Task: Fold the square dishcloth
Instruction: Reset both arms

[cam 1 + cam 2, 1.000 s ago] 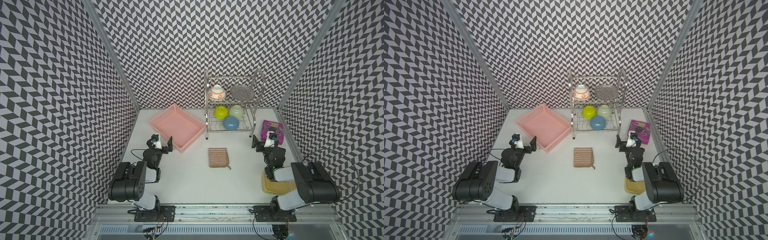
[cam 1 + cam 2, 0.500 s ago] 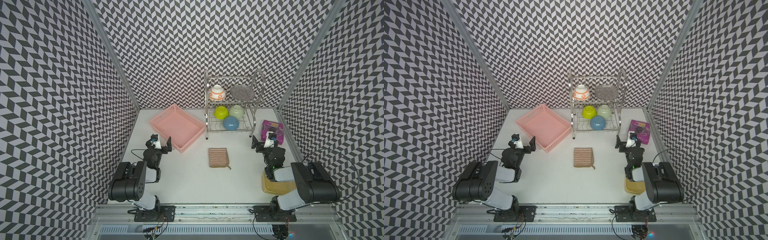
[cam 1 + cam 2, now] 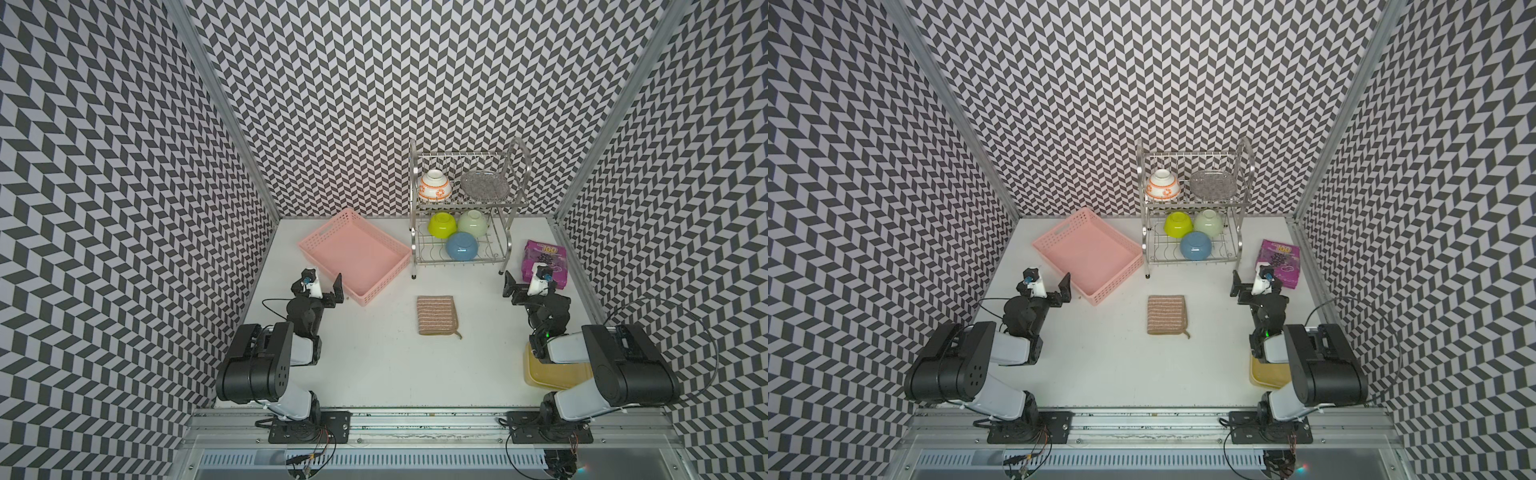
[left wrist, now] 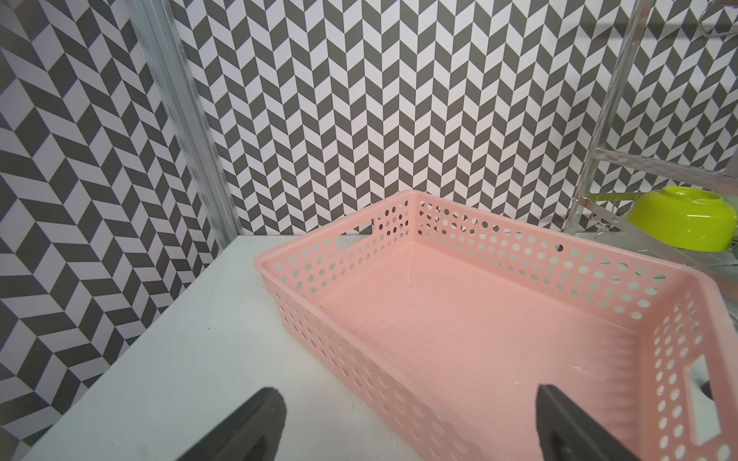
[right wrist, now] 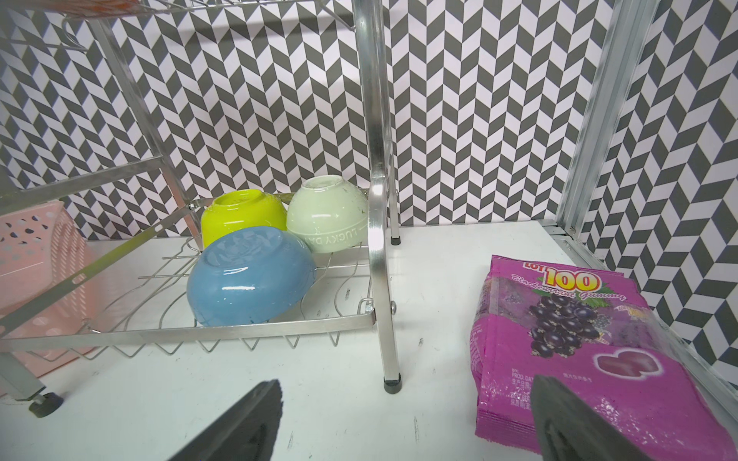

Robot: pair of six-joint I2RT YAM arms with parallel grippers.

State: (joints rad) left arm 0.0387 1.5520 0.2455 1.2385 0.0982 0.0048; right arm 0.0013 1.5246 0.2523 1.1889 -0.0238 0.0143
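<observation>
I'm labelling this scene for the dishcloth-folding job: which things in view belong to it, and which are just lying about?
Part of the job: square dishcloth, left pincer, right pincer (both open, empty).

Lying about: pink basket, dish rack, blue bowl, lime bowl, pale green bowl, orange-patterned bowl, grey plate, purple gummy packet, yellow tray.

White tabletop [image 3: 374, 365] carries five items. Pink perforated basket [image 3: 386, 280] at rear left, two-tier wire dish rack [image 3: 457, 262] just beside it. Striped dishcloth [image 3: 436, 314] flat at centre. Purple blackcurrant gummy packet [image 3: 544, 257] at right edge. Tan container [image 3: 548, 374] near right, partly hidden.
</observation>
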